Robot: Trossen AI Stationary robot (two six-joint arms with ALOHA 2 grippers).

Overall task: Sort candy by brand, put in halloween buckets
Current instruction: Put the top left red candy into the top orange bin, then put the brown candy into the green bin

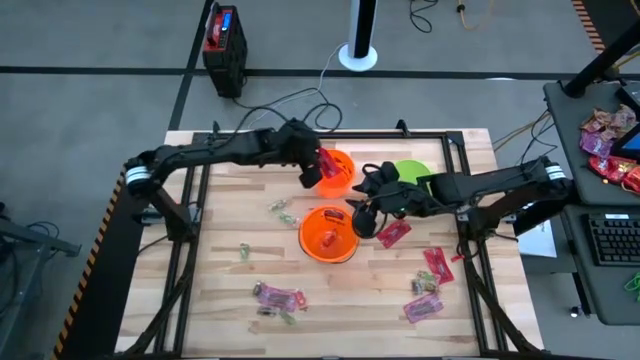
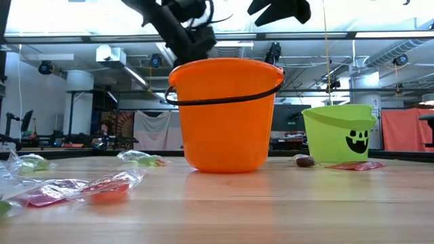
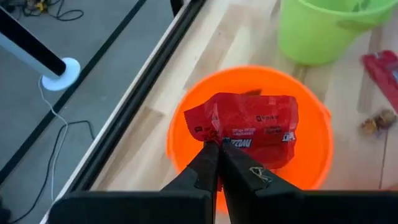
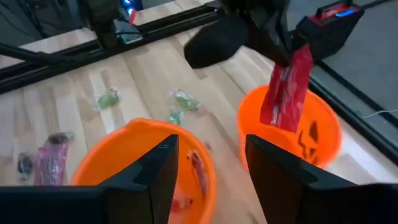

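Observation:
My left gripper [image 1: 318,166] is shut on a red candy packet [image 1: 327,163] above the far orange bucket [image 1: 340,178]. My right gripper [image 1: 362,214] hangs open over the right rim of the near orange bucket [image 1: 328,234], which has candy inside [image 4: 198,169]. The lime green bucket [image 1: 411,171] stands on the table at the far right. Loose candy lies on the table: red packets [image 1: 394,233], pink packets [image 1: 278,296] and green-and-clear pieces [image 1: 281,208]. In the low view the near orange bucket [image 2: 224,115] hides the far one. My left gripper pinches the red packet between its two fingers at one edge [image 3: 214,138]. The fingers come from above, slanting toward the table's right. The packet [image 4: 286,87] hangs below the fingers, lifted clear over the far orange bucket's mouth [image 4: 323,134].
A black-and-red box with a cable [image 1: 225,40] stands on the floor beyond the far edge. A side table at the right holds a heap of packets [image 1: 608,140] and a keyboard [image 1: 612,240]. Black frame rails [image 1: 190,240] run along the table's sides.

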